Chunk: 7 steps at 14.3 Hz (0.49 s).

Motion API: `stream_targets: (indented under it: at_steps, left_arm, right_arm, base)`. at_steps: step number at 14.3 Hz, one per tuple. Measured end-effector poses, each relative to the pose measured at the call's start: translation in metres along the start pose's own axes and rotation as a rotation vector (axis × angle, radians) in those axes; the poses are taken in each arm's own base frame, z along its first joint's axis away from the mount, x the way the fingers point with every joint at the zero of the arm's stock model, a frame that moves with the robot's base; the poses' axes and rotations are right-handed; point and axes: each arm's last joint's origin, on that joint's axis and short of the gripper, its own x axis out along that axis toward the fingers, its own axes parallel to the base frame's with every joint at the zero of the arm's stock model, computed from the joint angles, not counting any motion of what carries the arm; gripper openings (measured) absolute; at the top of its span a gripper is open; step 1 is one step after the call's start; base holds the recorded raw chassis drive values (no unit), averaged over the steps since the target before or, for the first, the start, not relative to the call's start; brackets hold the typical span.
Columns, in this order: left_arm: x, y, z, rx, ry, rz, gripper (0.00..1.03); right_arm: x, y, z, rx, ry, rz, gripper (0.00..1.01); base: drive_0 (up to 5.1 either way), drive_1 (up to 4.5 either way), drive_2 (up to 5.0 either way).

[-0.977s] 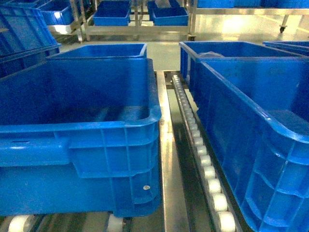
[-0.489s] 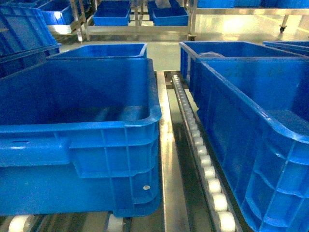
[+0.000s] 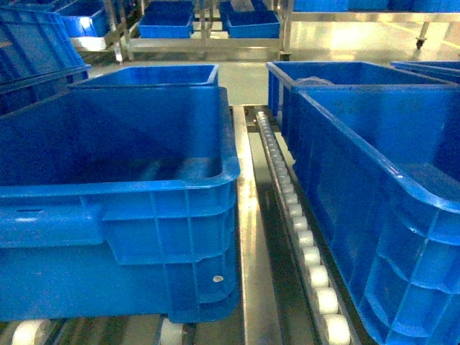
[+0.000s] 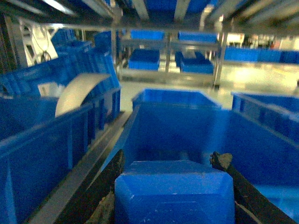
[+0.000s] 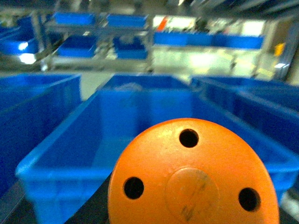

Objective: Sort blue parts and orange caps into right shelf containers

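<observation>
Nowhere on the crates can any label or writing be read. Left gripper (image 4: 170,186) is clamped on a blue part (image 4: 174,193), its dark fingers (image 4: 223,162) pressed against both sides, above a blue crate (image 4: 140,100). Right gripper holds an orange cap (image 5: 194,175) with three holes, near a right shelf container (image 5: 42,175); its fingers are hidden.

Overhead light is blowing out the floor (image 3: 345,36) at the back of the head view and glinting off the steel rail (image 3: 251,237). Both wrist views are running soft: orange cap (image 5: 194,179) and blue part (image 4: 174,192) up close, backgrounds smearing.
</observation>
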Motion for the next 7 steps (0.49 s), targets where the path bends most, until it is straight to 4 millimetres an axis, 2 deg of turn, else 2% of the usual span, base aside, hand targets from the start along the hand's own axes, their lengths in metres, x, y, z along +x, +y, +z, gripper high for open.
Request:
stream_targets:
  at_steps: [3, 6, 7]
  left_arm:
    - [0.016, -0.02, 0.002, -0.025, 0.001, 0.011, 0.43]
    - [0.072, -0.048, 0.041, -0.055, -0.102, -0.079, 0.43]
    - [0.103, -0.056, 0.047, -0.053, -0.102, -0.09, 0.43]
  right_arm:
    - [0.012, -0.009, 0.005, -0.048, -0.005, -0.115, 0.45]
    - [0.055, -0.009, 0.057, -0.076, -0.175, -0.012, 0.45]
    - [0.081, -0.009, 0.064, -0.079, -0.172, 0.026, 0.45]
  base:
    - [0.0, 0.0, 0.0]
    - [0.0, 0.0, 0.0]
    - [0.0, 0.0, 0.0]
